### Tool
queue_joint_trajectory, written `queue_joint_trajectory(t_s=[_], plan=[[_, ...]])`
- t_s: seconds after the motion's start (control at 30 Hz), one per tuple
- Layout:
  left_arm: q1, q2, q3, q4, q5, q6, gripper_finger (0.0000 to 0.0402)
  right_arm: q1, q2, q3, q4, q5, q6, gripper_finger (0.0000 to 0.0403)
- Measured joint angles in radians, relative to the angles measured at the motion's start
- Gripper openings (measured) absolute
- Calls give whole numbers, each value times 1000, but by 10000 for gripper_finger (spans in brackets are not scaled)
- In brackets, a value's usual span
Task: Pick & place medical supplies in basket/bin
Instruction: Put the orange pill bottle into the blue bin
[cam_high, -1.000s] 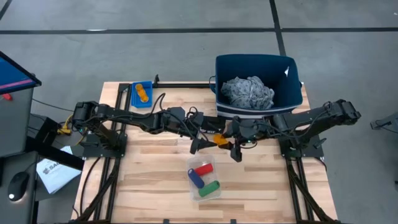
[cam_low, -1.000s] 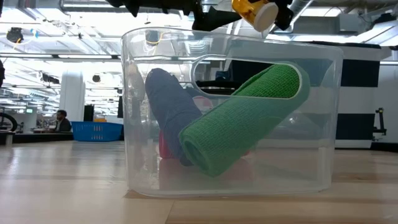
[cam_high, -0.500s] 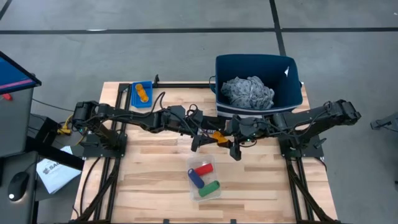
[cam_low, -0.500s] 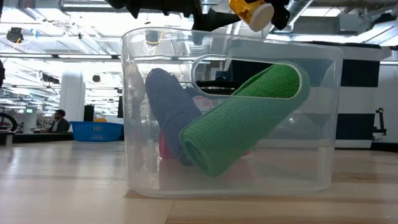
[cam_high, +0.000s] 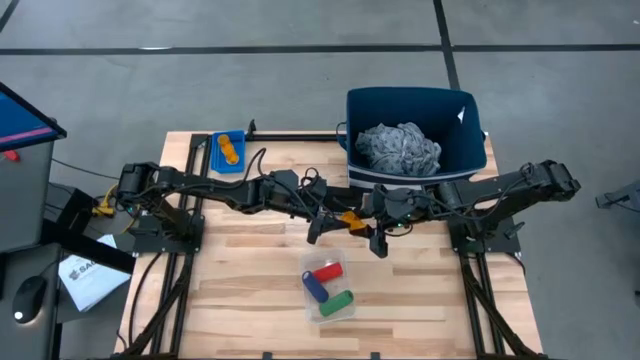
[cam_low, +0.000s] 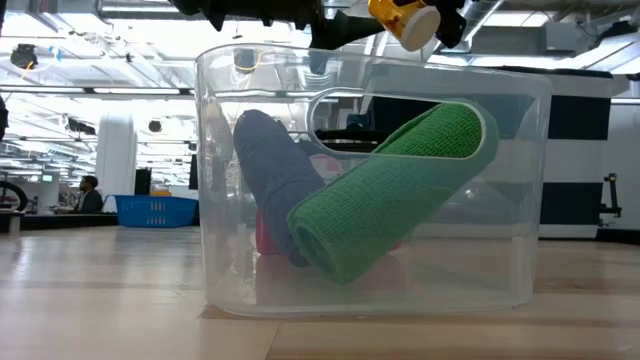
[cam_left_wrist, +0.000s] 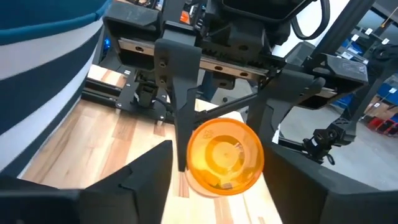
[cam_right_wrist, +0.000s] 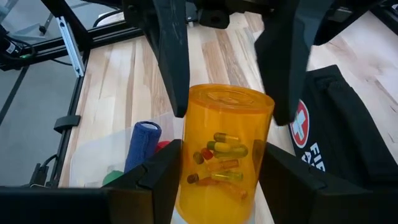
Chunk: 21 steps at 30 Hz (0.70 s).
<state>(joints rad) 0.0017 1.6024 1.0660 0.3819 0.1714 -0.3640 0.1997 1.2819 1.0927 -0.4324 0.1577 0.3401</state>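
Note:
An orange pill bottle (cam_high: 349, 218) with capsules inside hangs above the table's middle, in front of the navy bin (cam_high: 470, 105). My right gripper (cam_high: 364, 224) reaches in from the right and is shut on it. My left gripper (cam_high: 330, 212) comes from the left. It is open, with a finger on either side of the bottle's base end (cam_left_wrist: 224, 155); I cannot tell whether they touch it. A grey mottled cloth (cam_high: 398, 147) lies in the bin. Red, blue and green rolls (cam_high: 328, 285) lie in a clear tub. My right gripper pinches the bottle's round wall (cam_right_wrist: 205, 177) between its two fingers, on the half nearer the white cap. The fingers come slanting down from the table's right and lie along the bottle. The bottle is lifted clear of the table, base toward my left gripper.
A small blue tray (cam_high: 216, 160) holding another orange bottle sits at the far left of the table. The clear tub (cam_low: 370, 180) stands near the front middle. A black pouch with a red cross (cam_right_wrist: 336, 143) lies under the grippers. Bare wood shows left and right of the tub.
My left gripper's fingers have drawn closer together around the bottle's base end. Both arms have kept their place, and the bottle stays lifted in my right gripper.

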Motion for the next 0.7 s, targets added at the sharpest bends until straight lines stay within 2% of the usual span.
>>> queue_joint_trajectory(t_s=[0.23, 0.5, 0.7], plan=[[0, 0, 0, 0, 2, -17, 161, 0, 0, -1, 2, 0, 1, 189], [0, 0, 0, 0, 2, -19, 159, 0, 0, -2, 8, 0, 0, 191], [8, -1, 0, 1, 10, -21, 159, 14, 0, -2, 11, 4, 7, 214]])
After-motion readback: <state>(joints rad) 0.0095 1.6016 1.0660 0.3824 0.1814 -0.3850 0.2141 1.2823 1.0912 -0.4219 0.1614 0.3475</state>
